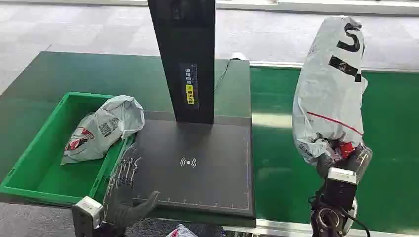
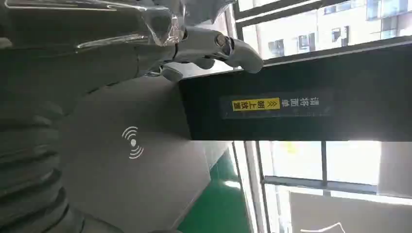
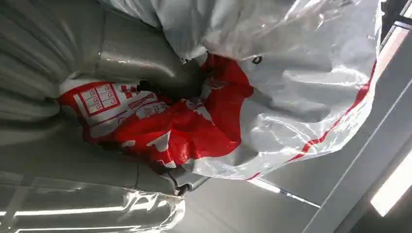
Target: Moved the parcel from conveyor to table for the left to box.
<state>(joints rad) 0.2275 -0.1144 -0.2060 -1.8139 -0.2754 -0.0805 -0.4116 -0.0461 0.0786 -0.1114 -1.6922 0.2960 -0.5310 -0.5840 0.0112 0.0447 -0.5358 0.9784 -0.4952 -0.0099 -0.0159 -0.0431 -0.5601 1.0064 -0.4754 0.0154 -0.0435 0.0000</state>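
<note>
The parcel (image 1: pixel 328 89) was gripped by the right hand (image 1: pixel 343 160) and held upright above the green conveyor (image 1: pixel 390 148), clear of its surface. It was seen to be a grey-white plastic mailer, crumpled and glossy, with black lettering near its top and a thin red line across its lower half. In the right wrist view a red and white printed patch (image 3: pixel 184 131) was shown at the gripped end, with the fingers (image 3: pixel 141 58) closed around it. The left hand (image 1: pixel 126 195) was held open, fingers spread, above the near left corner of the dark scanner plate (image 1: pixel 197 168) on the table (image 1: pixel 74 74). A second grey parcel (image 1: pixel 101 128) was found lying in the green bin (image 1: pixel 29 163).
</note>
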